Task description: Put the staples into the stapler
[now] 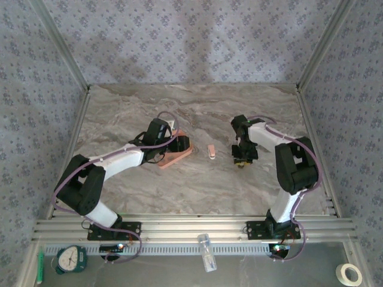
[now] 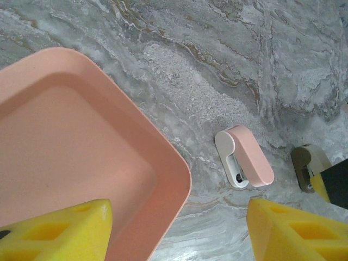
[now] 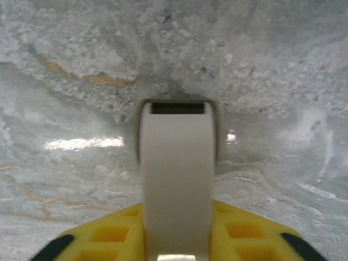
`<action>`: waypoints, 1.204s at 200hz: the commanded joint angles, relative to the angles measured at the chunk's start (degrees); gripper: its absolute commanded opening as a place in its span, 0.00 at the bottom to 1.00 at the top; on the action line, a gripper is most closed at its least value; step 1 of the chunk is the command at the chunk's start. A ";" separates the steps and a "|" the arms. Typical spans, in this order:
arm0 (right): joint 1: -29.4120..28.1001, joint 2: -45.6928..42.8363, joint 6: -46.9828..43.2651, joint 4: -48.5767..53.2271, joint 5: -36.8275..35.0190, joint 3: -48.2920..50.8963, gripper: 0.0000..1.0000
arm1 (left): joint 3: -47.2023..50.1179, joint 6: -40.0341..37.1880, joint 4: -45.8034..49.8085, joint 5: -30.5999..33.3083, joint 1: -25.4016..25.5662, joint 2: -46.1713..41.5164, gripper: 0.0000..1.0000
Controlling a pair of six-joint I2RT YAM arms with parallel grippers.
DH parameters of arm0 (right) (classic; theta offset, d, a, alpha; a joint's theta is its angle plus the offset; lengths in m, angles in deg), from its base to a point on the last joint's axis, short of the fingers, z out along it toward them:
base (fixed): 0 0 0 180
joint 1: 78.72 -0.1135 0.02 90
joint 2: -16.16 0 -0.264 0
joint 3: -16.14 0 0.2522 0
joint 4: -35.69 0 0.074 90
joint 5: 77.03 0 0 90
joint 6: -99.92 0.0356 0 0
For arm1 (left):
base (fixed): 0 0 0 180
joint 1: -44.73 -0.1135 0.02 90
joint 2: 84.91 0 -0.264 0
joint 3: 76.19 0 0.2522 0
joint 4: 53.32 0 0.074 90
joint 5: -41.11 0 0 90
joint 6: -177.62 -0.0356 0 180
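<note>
Beside the pink tray (image 2: 176, 187) lies the stapler (image 2: 244, 157); right tool (image 1: 242, 160) grips white piece (image 3: 176, 174).

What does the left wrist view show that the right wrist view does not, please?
Left wrist: the salmon-pink tray and the stapler lying beside it, apart, with the left gripper open above. Right wrist: the right gripper shut on a white rounded piece. Both: marble table and yellow fingers.
</note>
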 commanded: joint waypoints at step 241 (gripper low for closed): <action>4.10 -16.41 -8.23 -17.69 -8.31 -0.78 0.69 | 3.44 -13.56 14.66 18.76 -20.25 -20.72 0.84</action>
